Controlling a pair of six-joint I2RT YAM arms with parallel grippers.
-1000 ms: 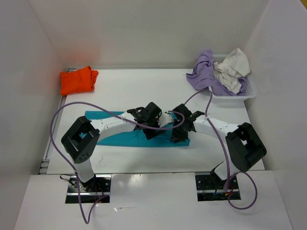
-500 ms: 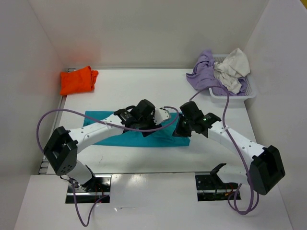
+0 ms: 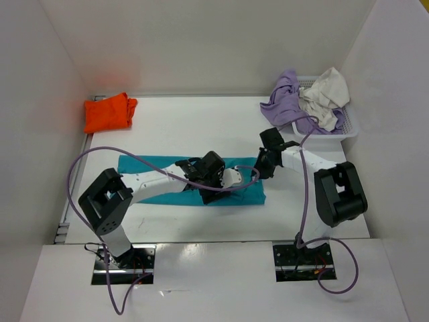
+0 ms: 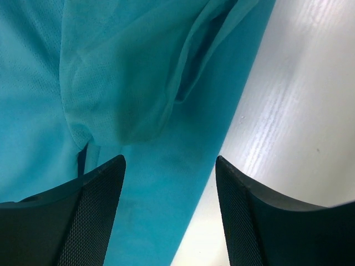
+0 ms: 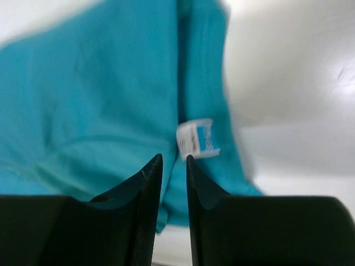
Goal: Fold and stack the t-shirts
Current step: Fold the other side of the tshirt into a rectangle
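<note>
The teal shirt (image 3: 157,198) lies spread in a long flat band across the middle of the tabletop (image 3: 188,127), with a white label (image 5: 195,138) showing. The orange shirt (image 3: 107,112) sits folded at the far left. The lavender shirt (image 3: 285,100) and off-white shirt (image 3: 325,97) lie crumpled in the basket (image 3: 350,127).

A glossy white tabletop (image 3: 188,127) is boxed in by plain white panels: a far wall (image 3: 214,47), a left wall (image 3: 40,121) and a right wall (image 3: 392,134). Soft, even light reflects off a white near ledge (image 3: 214,282).
</note>
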